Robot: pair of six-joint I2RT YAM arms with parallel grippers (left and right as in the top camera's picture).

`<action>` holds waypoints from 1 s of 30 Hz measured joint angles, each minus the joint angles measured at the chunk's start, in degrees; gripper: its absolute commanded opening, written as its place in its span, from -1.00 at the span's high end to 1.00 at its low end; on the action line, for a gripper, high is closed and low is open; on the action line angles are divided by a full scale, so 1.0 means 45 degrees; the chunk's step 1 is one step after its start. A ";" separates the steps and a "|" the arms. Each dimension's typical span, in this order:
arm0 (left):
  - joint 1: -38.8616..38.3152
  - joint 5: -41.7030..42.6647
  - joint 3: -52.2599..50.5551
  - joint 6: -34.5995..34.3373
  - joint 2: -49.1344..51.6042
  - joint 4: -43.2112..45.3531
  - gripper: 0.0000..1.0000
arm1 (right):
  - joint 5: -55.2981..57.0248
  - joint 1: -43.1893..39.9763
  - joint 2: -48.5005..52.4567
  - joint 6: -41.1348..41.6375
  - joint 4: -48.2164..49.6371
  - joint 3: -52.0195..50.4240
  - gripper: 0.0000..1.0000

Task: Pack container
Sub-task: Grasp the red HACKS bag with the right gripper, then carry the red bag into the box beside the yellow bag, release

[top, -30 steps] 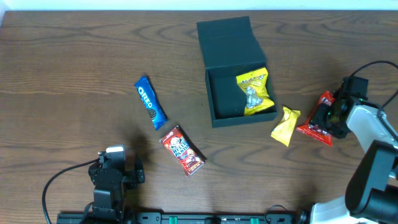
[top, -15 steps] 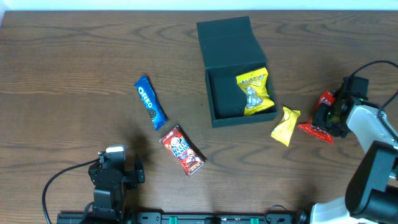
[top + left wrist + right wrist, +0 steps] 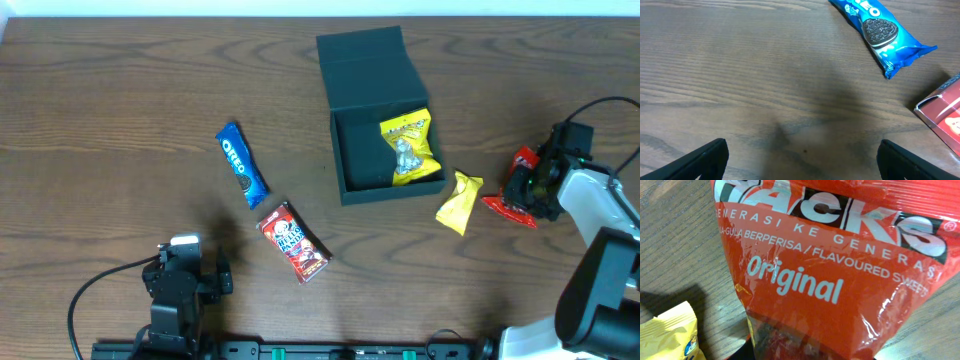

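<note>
The right pincer [image 3: 535, 182] sits over a glossy red plastic sweet packet [image 3: 830, 280] near the right side of the dark wooden table [image 3: 120, 110]. The packet fills the wrist camera and hides the fingers, which are closed on it. From overhead, red film shows both above and below the pincer. Just to its left, apart from the red packet, lies a small yellow crinkled packet [image 3: 460, 202], between the pincer and the dark teal-green square cardboard container [image 3: 390, 192]. The container stands right of the table's middle, toward the far edge. Its flap lid is folded back flat on the far side and its mouth is open upward. A larger yellow foil packet [image 3: 408, 148] lies inside against the right wall, and the left half of the floor is bare. The left pincer [image 3: 802, 160] hangs wide open at the near left, its dark fingertips [image 3: 705, 157] spread over bare wood. Ahead of it lie a blue Oreo wrapper [image 3: 880, 32] and a red printed snack packet [image 3: 945, 112], near each other but not touching. Broad bare wood stretches across the far left.
</note>
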 measured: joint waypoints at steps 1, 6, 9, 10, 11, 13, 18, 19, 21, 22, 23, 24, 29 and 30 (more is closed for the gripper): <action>0.0000 0.0000 0.0000 0.0000 0.0000 -0.0005 -0.92 | 0.0000 0.0000 0.0000 0.0000 0.0000 0.0000 0.77; 0.0000 0.0000 0.0000 0.0000 0.0000 -0.0005 -0.91 | 0.0000 0.0015 -0.0044 -0.0005 -0.0015 0.0000 0.81; 0.0000 0.0000 0.0000 0.0000 0.0000 -0.0005 -0.91 | 0.0034 0.0170 -0.0165 0.0000 -0.0287 0.0019 0.81; 0.0000 0.0000 0.0000 0.0000 0.0000 -0.0005 -0.92 | 0.0034 0.0209 -0.0243 -0.0005 -0.0481 0.0039 0.81; 0.0000 0.0000 0.0000 0.0000 0.0000 -0.0005 -0.92 | 0.0024 0.0257 -0.0350 -0.0005 -0.0743 0.0068 0.80; 0.0000 0.0000 0.0000 0.0000 0.0000 -0.0005 -0.92 | -0.0005 0.0340 -0.0665 -0.0005 -0.1341 0.0185 0.77; 0.0000 0.0000 0.0000 0.0000 0.0000 -0.0005 -0.91 | -0.0155 0.0811 -0.1909 -0.0019 -0.2841 0.1151 0.74; 0.0000 0.0000 0.0000 0.0000 0.0000 -0.0005 -0.91 | -0.0223 0.0981 -0.2157 -0.0053 -0.3181 0.1438 0.74; 0.0000 0.0000 0.0000 0.0000 0.0000 -0.0005 -0.91 | -0.0481 0.1443 -0.2671 -0.0121 -0.3871 0.2123 0.75; 0.0000 0.0000 0.0000 0.0000 0.0000 -0.0005 -0.91 | -0.0627 0.1744 -0.2885 -0.0151 -0.4299 0.2555 0.75; 0.0000 0.0000 0.0000 0.0000 0.0000 -0.0005 -0.91 | -0.0738 0.2006 -0.3021 -0.0189 -0.4643 0.2914 0.75; 0.0000 0.0000 0.0000 0.0000 0.0000 -0.0005 -0.91 | -0.0855 0.2351 -0.3128 -0.0219 -0.5124 0.3381 0.75; 0.0000 0.0000 0.0000 0.0000 0.0000 -0.0005 -0.92 | -0.1268 0.4065 -0.3172 -0.0389 -0.6135 0.4988 0.70; 0.0000 0.0000 0.0000 0.0000 0.0000 -0.0005 -0.92 | -0.1399 0.4473 -0.3172 -0.0476 -0.6125 0.5217 0.68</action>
